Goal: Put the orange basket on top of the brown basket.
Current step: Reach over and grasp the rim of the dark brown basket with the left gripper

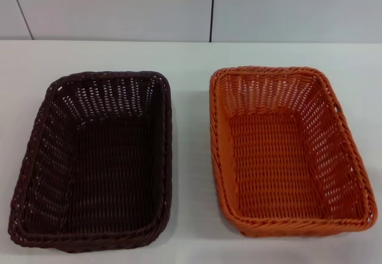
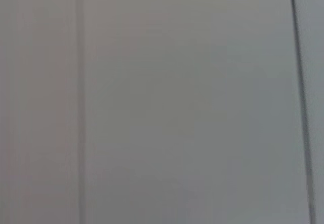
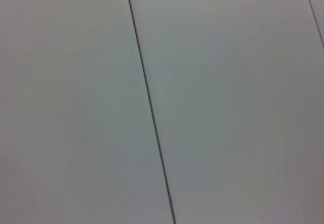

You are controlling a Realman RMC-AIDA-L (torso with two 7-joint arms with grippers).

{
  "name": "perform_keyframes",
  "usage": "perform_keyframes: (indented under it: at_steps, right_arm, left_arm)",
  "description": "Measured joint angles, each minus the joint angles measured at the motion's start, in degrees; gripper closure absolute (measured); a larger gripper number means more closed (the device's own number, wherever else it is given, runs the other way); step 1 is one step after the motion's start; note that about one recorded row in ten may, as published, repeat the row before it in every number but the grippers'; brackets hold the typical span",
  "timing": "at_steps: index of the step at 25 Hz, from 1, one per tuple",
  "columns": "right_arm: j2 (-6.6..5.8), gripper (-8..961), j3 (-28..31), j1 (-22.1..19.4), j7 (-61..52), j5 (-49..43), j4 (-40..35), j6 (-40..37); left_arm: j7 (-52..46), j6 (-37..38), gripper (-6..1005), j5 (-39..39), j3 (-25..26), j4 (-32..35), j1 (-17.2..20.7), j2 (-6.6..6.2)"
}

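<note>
The orange basket (image 1: 286,150) sits upright on the white table at the right in the head view. The brown basket (image 1: 95,159) sits upright at the left, beside it, with a gap of bare table between them. Both baskets hold nothing. Neither gripper shows in any view. The left wrist view and the right wrist view show only pale wall panels with thin dark seams.
The white table (image 1: 191,85) runs back to a pale panelled wall (image 1: 119,7). A dark vertical seam (image 1: 212,7) splits the wall panels behind the baskets. The orange basket reaches close to the right edge of the head view.
</note>
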State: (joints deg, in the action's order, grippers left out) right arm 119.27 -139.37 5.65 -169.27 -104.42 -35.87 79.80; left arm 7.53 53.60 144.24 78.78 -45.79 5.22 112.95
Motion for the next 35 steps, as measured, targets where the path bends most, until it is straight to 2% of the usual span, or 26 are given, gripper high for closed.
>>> perform_keyframes:
  at_steps: [2, 3, 6, 7, 8, 9, 10, 13, 14, 15, 16, 17, 22, 30, 35]
  right_arm:
    - [-0.06, 121, 0.47, 0.03, 0.00, 0.04, -0.01, -0.03]
    - [-0.11, 122, 0.78, 0.08, 0.00, 0.05, -0.03, -0.10]
    - [-0.17, 122, 1.63, 0.13, 0.00, 0.10, -0.06, -0.57]
    - [-0.18, 122, 1.90, 0.14, 0.00, 0.11, -0.07, -0.77]
    - [-0.19, 122, 2.10, 0.18, 0.00, 0.11, -0.07, -0.96]
    - [-0.32, 122, 2.43, 0.30, 0.00, 0.13, -0.07, -1.45]
    - [-0.38, 123, 2.67, 0.40, 0.00, 0.13, -0.07, -1.78]
    - [-0.43, 123, 3.21, 0.67, 0.00, 0.15, -0.07, -2.34]
    - [-0.49, 123, 3.50, 1.01, 0.00, 0.16, -0.07, -2.96]
    - [-0.49, 123, 3.50, 1.01, 0.00, 0.16, -0.07, -2.96]
    - [-0.52, 123, 3.53, 1.19, 0.00, 0.16, -0.07, -3.32]
    - [-0.57, 124, 3.57, 1.39, 0.00, 0.17, 0.00, -3.63]
    - [-0.62, 124, 3.70, 2.11, 0.00, 0.19, 0.28, -5.65]
    - [-0.63, 125, 3.75, 2.14, 0.00, 0.19, 0.29, -6.16]
    - [-0.63, 126, 3.77, 2.25, 0.00, -0.05, 0.29, -6.51]
  left_arm:
    - [1.88, -10.82, 213, 2.61, 2.37, -10.78, 3.16, -0.60]
    - [2.57, -16.00, 213, 3.86, 3.87, -15.33, 4.38, -0.42]
    - [3.51, -37.03, 214, 6.95, 9.32, -31.63, 7.83, 1.20]
    - [3.84, -47.59, 214, 7.35, 11.80, -38.37, 8.39, 2.02]
    - [3.92, -49.82, 214, 7.37, 12.19, -39.57, 8.39, 2.17]
    - [4.31, -60.03, 214, 7.37, 14.44, -44.62, 8.21, 2.79]
    - [4.50, -66.57, 214, 7.37, 15.93, -47.61, 7.63, 3.14]
    - [4.50, -66.57, 214, 7.37, 15.93, -47.61, 7.63, 3.14]
    - [6.17, -85.39, 214, 7.18, 19.88, -55.71, 4.69, 4.35]
    - [6.17, -85.39, 214, 7.18, 19.88, -55.71, 4.69, 4.35]
    - [7.65, -98.90, 214, 6.97, 21.97, -60.01, 1.14, 4.88]
    - [7.64, -105.16, 214, 6.97, 22.62, -61.43, -1.14, 4.92]
    - [7.41, -117.40, 215, 6.98, 22.45, -62.78, -6.03, 5.10]
    - [7.18, -123.23, 215, 6.93, 20.05, -64.20, -7.83, 5.24]
    - [7.49, -124.75, 214, 7.26, 19.86, -61.94, -9.01, 5.26]
